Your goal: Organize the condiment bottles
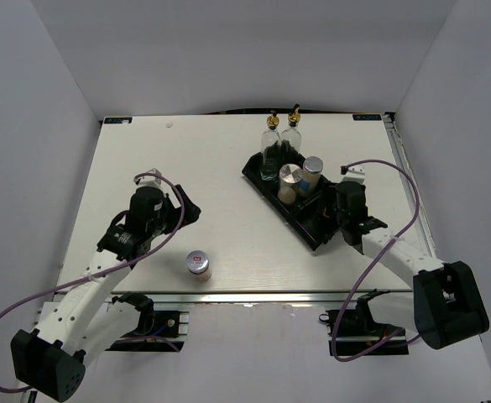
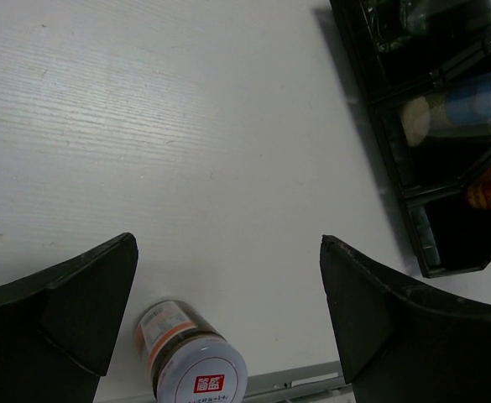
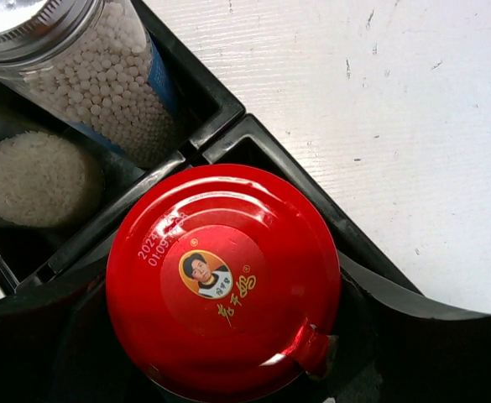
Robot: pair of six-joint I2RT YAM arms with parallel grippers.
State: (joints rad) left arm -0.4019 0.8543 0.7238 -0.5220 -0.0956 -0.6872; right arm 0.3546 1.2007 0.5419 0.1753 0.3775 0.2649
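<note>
Right wrist view — right gripper [image 3: 221, 336] snug around red-lidded jar [image 3: 224, 269]; left gripper [image 2: 227, 252] gaping, empty.

This was a robotics lab. White walls [image 1: 228, 50] boxed in a table [image 1: 186, 151] bearing the left arm [image 1: 86, 294] and right arm [image 1: 396, 252].

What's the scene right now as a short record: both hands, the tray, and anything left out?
left hand: open, empty, above table
right hand: closed on red-lidded jar, tray's near compartment
tray: two glass bottles far compartment, two shakers middle
outside tray: one silver-capped shaker by front edge, beside left hand
</note>
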